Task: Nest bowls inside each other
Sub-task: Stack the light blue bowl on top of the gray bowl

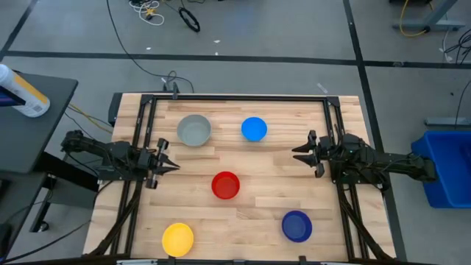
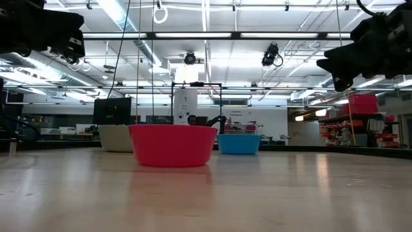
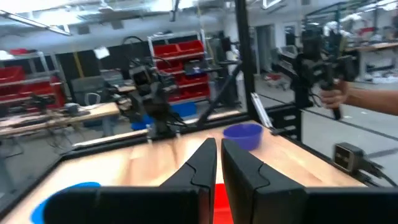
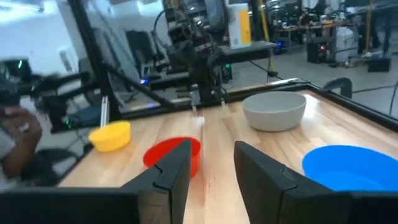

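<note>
Five bowls sit apart, each upright on its base on the wooden table point(image 1: 257, 213): grey point(image 1: 194, 130) and light blue point(image 1: 254, 129) at the far side, red point(image 1: 225, 185) in the middle, yellow point(image 1: 177, 239) and dark blue point(image 1: 296, 226) near the front. My left gripper point(image 1: 171, 163) hovers at the table's left side, shut and empty, pointing level toward the middle. My right gripper point(image 1: 296, 154) hovers at the right side, open, pointing level toward the left, nothing between its fingers point(image 4: 211, 165). The low view shows the red bowl point(image 2: 172, 145) nearest, with both grippers well above the tabletop.
A black frame point(image 1: 243, 97) runs around the table's far, left and right edges. A blue bin point(image 1: 445, 169) stands off the table's right side and a bottle point(image 1: 22, 92) stands on a dark stand to the left. A person's hand point(image 3: 336, 93) shows beyond the table.
</note>
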